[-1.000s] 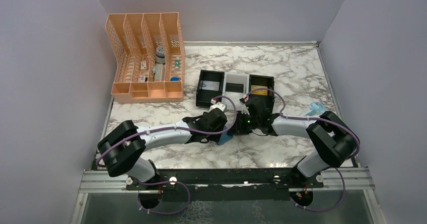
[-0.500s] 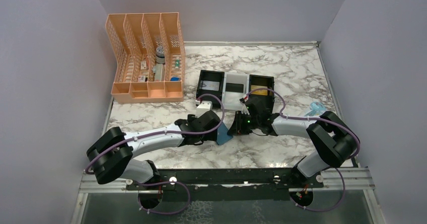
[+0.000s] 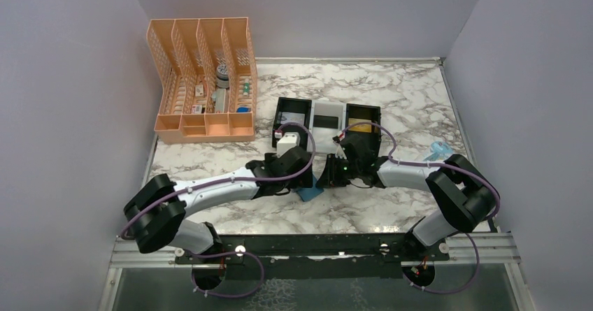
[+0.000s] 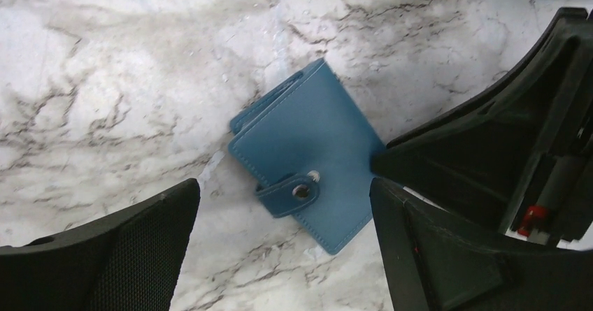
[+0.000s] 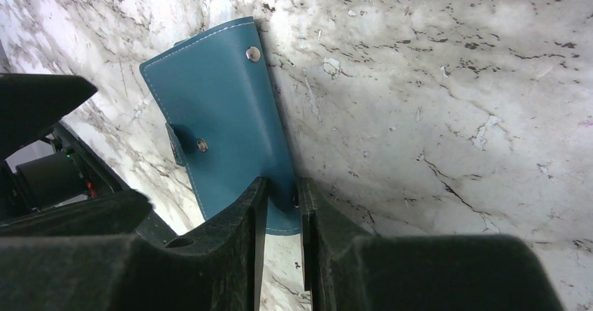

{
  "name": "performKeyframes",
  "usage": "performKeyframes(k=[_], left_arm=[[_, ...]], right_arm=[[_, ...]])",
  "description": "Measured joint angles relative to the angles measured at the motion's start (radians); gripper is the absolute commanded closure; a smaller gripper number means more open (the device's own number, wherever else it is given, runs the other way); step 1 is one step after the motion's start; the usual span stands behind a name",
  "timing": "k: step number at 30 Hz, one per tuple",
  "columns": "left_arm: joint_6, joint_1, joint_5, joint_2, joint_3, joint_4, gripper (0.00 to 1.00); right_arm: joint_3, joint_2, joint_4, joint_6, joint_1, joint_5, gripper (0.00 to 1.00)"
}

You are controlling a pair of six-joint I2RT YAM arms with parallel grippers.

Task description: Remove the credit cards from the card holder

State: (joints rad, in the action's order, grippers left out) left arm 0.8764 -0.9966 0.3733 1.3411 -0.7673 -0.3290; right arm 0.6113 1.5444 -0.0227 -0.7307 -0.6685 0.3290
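The teal-blue card holder (image 4: 308,150) is folded shut, its snap tab (image 4: 297,192) unfastened, low over the marble table (image 3: 391,87). It also shows in the right wrist view (image 5: 217,115), and a corner shows in the top view (image 3: 308,193). My right gripper (image 5: 280,189) is shut on the holder's near edge (image 3: 327,179). My left gripper (image 4: 281,206) is open, its jaws wide on either side of the holder, just above it (image 3: 306,182). In the tray lie a silver-grey card (image 3: 289,118), a black card (image 3: 326,121) and a gold card (image 3: 361,124).
The black-and-white three-compartment tray (image 3: 326,107) stands just behind both grippers. A peach mesh desk organizer (image 3: 203,80) with small items stands at the back left. A small clear plastic object (image 3: 439,150) lies at the right, by the right arm's elbow.
My left gripper drew back to the left, then came forward again over the card holder. My right gripper has stayed put, shut on the holder.
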Motion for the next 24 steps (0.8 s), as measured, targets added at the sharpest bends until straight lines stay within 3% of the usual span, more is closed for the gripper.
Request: performKeyframes(k=[10, 17, 24], left_arm=[[0.024, 0.0, -0.028, 0.222, -0.092, -0.024, 0.22], [0.033, 0.0, -0.027, 0.204, -0.091, -0.061, 0.4], [0.056, 0.0, -0.022, 0.132, -0.043, -0.086, 0.52]], right_arm=[[0.002, 0.0, 0.005, 0.0, 0.0, -0.002, 0.77], [0.004, 0.0, 0.009, 0.0, 0.0, -0.003, 0.77], [0.01, 0.0, 0.021, 0.0, 0.0, -0.007, 0.77]])
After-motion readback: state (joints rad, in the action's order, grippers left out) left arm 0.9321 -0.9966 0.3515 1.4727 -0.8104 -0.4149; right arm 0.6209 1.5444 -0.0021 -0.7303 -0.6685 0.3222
